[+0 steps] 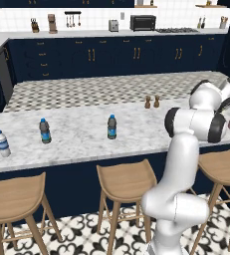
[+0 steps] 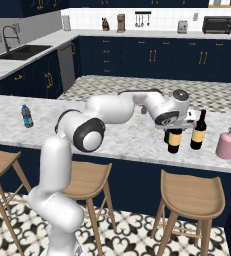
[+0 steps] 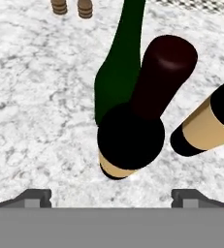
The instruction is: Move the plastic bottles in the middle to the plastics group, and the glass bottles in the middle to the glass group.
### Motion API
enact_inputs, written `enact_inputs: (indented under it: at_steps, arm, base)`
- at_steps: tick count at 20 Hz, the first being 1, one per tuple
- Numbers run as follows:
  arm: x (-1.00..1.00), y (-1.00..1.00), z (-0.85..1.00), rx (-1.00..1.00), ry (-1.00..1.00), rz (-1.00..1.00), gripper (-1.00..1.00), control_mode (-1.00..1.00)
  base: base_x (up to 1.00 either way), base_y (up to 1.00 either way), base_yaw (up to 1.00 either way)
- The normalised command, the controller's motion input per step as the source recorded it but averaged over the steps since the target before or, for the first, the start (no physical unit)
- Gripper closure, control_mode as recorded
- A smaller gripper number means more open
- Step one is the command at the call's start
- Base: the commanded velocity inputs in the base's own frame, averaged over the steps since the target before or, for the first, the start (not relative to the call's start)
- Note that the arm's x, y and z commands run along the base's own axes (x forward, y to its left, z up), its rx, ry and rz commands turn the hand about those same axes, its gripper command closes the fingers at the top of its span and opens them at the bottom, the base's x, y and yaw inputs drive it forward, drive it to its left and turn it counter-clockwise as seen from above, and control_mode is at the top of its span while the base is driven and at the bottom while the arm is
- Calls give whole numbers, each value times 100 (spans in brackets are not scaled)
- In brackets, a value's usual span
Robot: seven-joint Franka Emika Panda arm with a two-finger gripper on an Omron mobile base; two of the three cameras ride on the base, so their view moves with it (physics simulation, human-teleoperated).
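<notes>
Reaches far to the right over the marble surface (image 2: pixel 127 137), arm stretched low across it. Pincer (image 3: pixel 111 196) spread wide and released, hanging directly above a dark wine bottle with a yellow-orange label (image 3: pixel 133 131), both fingertips (image 3: pixel 36 196) well apart on either side and touching nothing. Seen from the right base camera, that dark wine bottle with a yellow-orange label (image 2: pixel 175 140) stands upright under the hand, its neck hidden behind the wrist. Just behind it, a plain green wine bottle (image 3: pixel 119 72), upright and very close, whether touching cannot be told. Just beside these, a second dark wine bottle with a yellow-tan label (image 2: pixel 199 131), upright, apart from the first by a narrow gap; in the hand camera its labelled body (image 3: pixel 210 123) shows at the right edge. Farther right on the surface, a pink rounded bottle (image 2: pixel 227 144). Toward the back edge, two small brown shakers (image 1: pixel 152 102) side by side.

Well apart to the left: a small bluish water bottle with a blue cap (image 1: pixel 112 126) alone near the middle of the surface, upright. Beyond it, a darker blue-tinted water bottle (image 1: pixel 45 131) and a clear blue-capped water bottle (image 1: pixel 3 143), both upright, near each other at the left end. Below the surface edge, a row of wooden stools (image 1: pixel 126 182).
</notes>
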Motion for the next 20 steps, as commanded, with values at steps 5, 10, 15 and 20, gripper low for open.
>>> enact_inputs:
  at_steps: [5, 10, 15, 20]
  arm:
    - [-49, 34, 35, -5, 0, 13, -100, -100]
    - [-35, 33, 0, 0, 0, 16, -100, -100]
    - [-2, 71, 13, 0, 0, 7, -100, -100]
    - [0, 92, 41, -4, 1, 0, -100, -100]
  base:
    - [0, 0, 0]
    - [0, 0, 0]
    - [0, 0, 0]
    - [0, 0, 0]
